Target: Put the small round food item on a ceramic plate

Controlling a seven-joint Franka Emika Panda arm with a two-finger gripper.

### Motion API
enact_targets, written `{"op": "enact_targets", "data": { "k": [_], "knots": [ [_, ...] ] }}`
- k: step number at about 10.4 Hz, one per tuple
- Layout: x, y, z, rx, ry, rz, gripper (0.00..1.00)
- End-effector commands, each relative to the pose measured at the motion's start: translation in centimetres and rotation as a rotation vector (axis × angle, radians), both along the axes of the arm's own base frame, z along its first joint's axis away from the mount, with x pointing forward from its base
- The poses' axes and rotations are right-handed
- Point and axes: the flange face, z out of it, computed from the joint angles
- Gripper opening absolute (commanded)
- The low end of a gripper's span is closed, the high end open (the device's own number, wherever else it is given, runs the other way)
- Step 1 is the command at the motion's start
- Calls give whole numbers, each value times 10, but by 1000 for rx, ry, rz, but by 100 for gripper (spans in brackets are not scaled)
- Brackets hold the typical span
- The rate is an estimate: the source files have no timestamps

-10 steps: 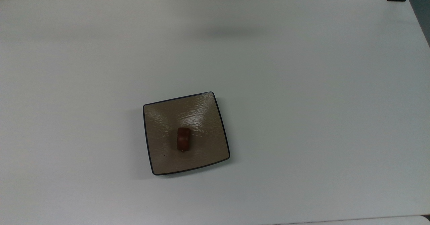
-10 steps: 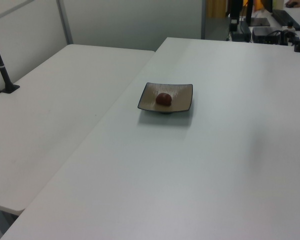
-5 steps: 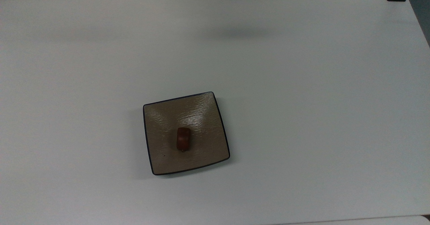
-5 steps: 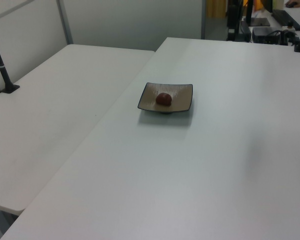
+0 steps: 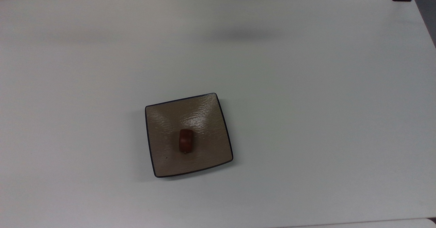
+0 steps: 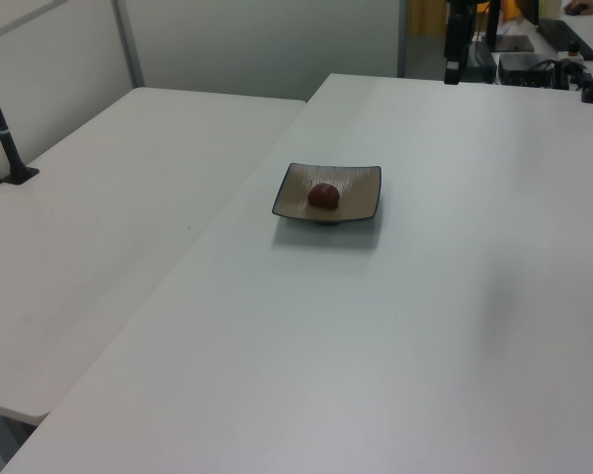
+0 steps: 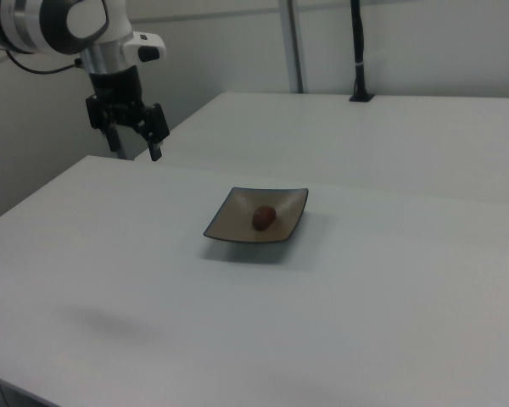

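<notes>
A small round food item (image 5: 186,141) is lying near the middle of the ceramic plate (image 5: 160,119). The gripper (image 7: 137,141), fingers apart and empty, is hanging well away at the right view's left. The item looks light, glossy, perhaps slippery; gripping across its short sides seems best.

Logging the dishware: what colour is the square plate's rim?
Black, a thin line around the tan plate, clearest in the top view.

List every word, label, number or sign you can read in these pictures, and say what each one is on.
None: no readable text anywhere. The plate, the food item on it, the white table and the gripper with its arm carry no lettering, labels or numbers that can be made out.
</notes>
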Motion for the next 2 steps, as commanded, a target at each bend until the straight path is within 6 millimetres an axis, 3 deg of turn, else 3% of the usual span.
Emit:
{"op": "enact_targets", "data": {
  "k": [1,2],
  "knots": [
    [-8,2,-2,14,-11,-15,100],
    [-8,2,-1,14,-12,-15,100]
  ]
}}
